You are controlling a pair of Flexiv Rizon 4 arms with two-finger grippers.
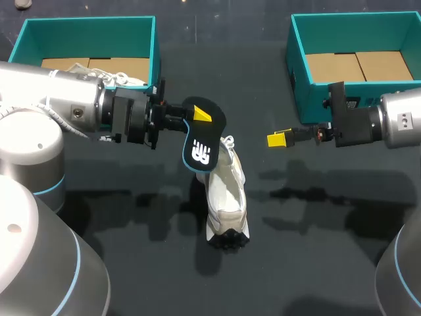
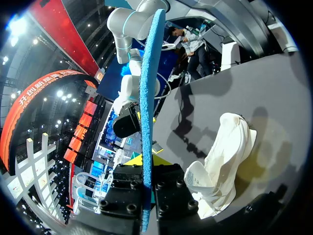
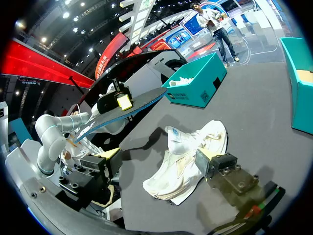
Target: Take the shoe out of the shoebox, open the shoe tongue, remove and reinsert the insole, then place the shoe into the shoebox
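1. Shoe: white, standing on the dark table, outside both boxes. Black tread shows at its near end. In the right wrist view it stands upright on its sole with the opening facing up.
2. Insole: black with a white mark on top, blue underneath. It sits just past the shoe's far end, overlapping it from above. In the right wrist view it is lifted clear of the shoe and the table.
3. Left gripper: on the far-left side of the shoe, clamped on the insole. One yellow tip sits on the top face. The left wrist view shows the insole edge-on, pinched between both black fingers.
4. Right gripper: to the right of the shoe's far end, well apart from it. The fingers are spread and hold nothing; in its own view the shoe lies ahead, between them.
5. Left shoebox: teal, far-left of the shoe, beyond the left arm. Something white with laces lies inside.
6. Right shoebox: teal, far-right of the shoe. A brown cardboard floor is showing.
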